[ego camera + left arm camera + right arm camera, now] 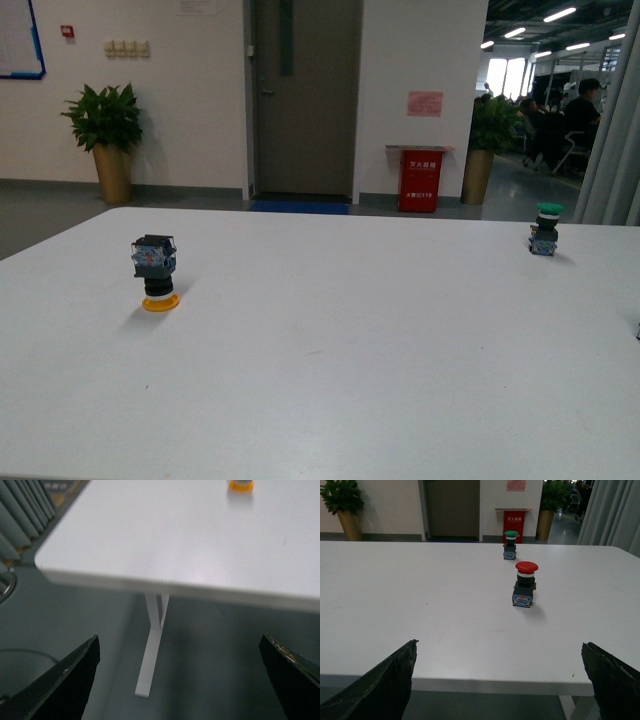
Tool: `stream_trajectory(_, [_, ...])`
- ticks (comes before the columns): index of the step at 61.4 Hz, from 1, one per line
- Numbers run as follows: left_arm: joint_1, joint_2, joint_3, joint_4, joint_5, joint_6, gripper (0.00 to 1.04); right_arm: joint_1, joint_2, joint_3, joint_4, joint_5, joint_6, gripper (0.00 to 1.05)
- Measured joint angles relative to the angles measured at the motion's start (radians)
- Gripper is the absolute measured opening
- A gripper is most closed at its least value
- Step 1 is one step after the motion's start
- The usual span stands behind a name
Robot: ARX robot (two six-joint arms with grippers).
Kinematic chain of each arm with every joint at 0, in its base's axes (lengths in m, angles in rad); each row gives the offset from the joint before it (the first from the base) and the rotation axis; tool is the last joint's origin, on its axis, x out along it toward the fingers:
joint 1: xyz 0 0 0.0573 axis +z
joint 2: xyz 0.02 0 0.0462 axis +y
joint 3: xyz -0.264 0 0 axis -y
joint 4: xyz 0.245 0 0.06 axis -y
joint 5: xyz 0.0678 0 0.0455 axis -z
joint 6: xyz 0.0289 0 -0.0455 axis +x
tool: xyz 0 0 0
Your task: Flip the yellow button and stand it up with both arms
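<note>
Three buttons stand on the white counter (330,380), one of each colour. The yellow button (157,272) is on the robot's left side, upside down: its cap rests flat on the counter and the blue-and-clear block points up. The green button (545,228) stands far off on the right, cap up, well apart from the yellow one. The red button (525,584), seen only in the right wrist view, also stands cap up, between the right tool (498,644) and the green button and nearly in line with them. Two tools show, one in each wrist view. The left tool (180,645) hangs off the counter's near edge over the floor, its fingers (70,680) spread wide and holding nothing; bare counter lies between it and the yellow button, of which only the cap shows at the picture's edge. One white counter leg (152,645) shows below that edge. The right tool is spread just as wide and holds nothing, at the counter's near edge, with open surface before the red button. Beyond the counter stand two potted plants (105,120), one door (305,100) and one red box (420,180).
</note>
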Motion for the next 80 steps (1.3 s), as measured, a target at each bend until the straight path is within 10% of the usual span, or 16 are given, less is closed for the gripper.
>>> stream_trajectory(18, [-0.057,0.616,0.387,0.432,-0.032,0.054,0.99,0.000,0.000,0.000,0.000,0.002,0.000,0.98])
stream_trajectory(46, [-0.162,1.422,1.055,0.317,-0.041,-0.044,0.99,0.000,0.000,0.000,0.000,0.002,0.000,0.98])
stream_trajectory(80, [-0.146,1.557,1.149,0.306,-0.023,-0.092,0.99,0.000,0.000,0.000,0.000,0.002,0.000,0.98])
